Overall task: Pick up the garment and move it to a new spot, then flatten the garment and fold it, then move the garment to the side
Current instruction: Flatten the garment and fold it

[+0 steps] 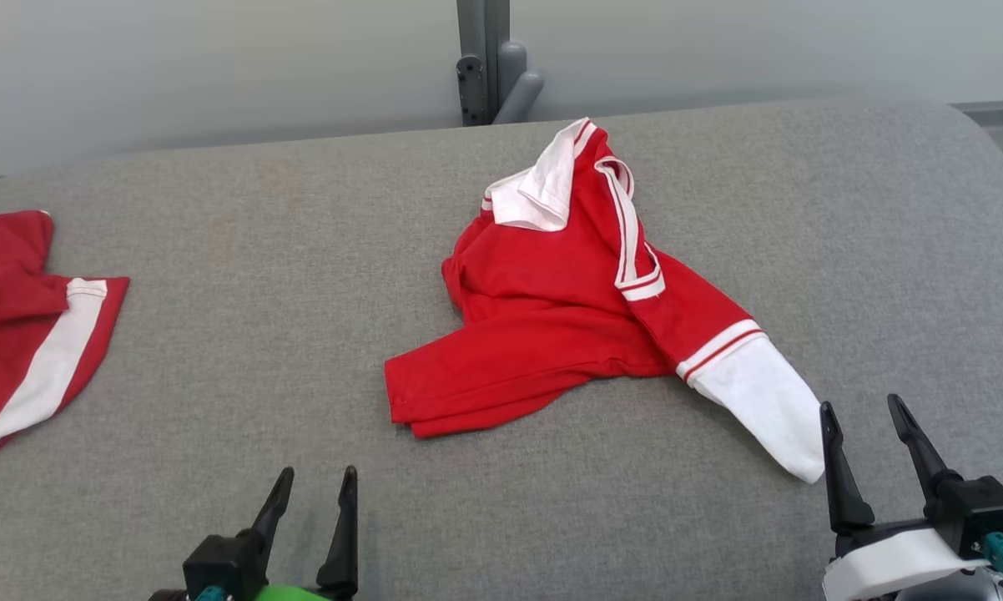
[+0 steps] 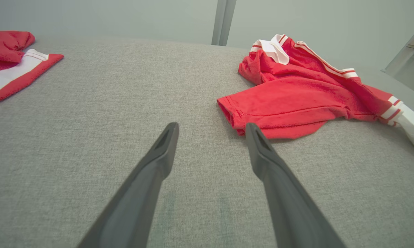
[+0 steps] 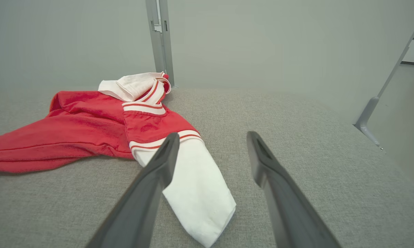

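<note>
A red garment [image 1: 551,317] with white sleeves and white-striped trim lies crumpled in the middle of the grey table [image 1: 259,334]. One white sleeve end stretches toward the front right. My left gripper [image 1: 314,484] is open near the front edge, left of the garment's red hem, holding nothing. In the left wrist view the garment [image 2: 296,100] lies just beyond the right fingertip of the left gripper [image 2: 210,129]. My right gripper [image 1: 864,413] is open at the front right, beside the white sleeve tip. In the right wrist view the garment [image 3: 90,131] has its white sleeve partly behind the left finger of the right gripper [image 3: 210,137].
A second red and white garment [image 1: 26,325] lies at the table's left edge, also seen as the second garment [image 2: 10,65] in the left wrist view. A grey post [image 1: 485,58] stands behind the table against a pale wall. The table's right edge curves away.
</note>
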